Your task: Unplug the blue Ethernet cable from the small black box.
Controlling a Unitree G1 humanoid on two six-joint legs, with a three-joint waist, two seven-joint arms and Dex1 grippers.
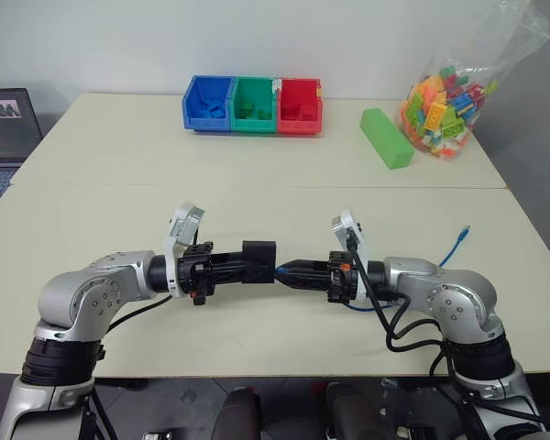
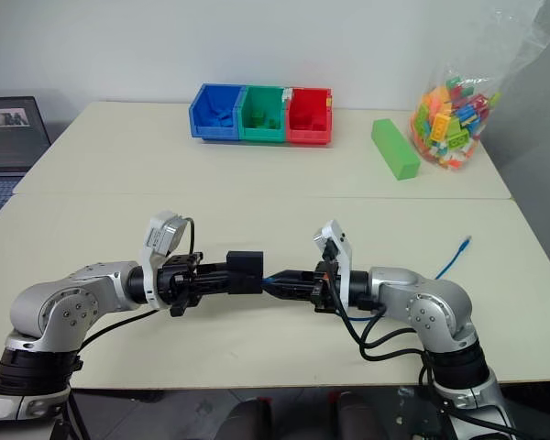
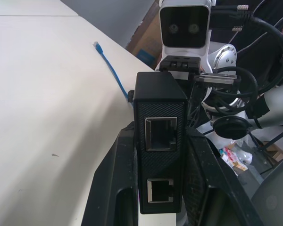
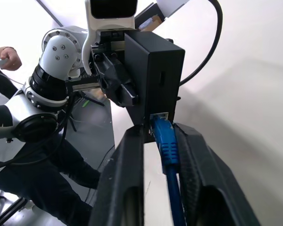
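I hold the small black box (image 1: 258, 259), rigid and light, in left jaws; right jaws pinch the blue Ethernet cable (image 4: 166, 141) at its stiff plug, cord limp behind.

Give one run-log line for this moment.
left gripper: shut on box | right gripper: shut on cable plug | cable: plugged in

Matt textured black box (image 3: 160, 136), smooth table (image 1: 257, 137)

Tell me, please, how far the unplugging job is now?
Done: the left gripper holds the small black box above the table, and the right gripper is shut on the blue Ethernet cable at its plug. Left: the plug sits in the box's port; pull it out.
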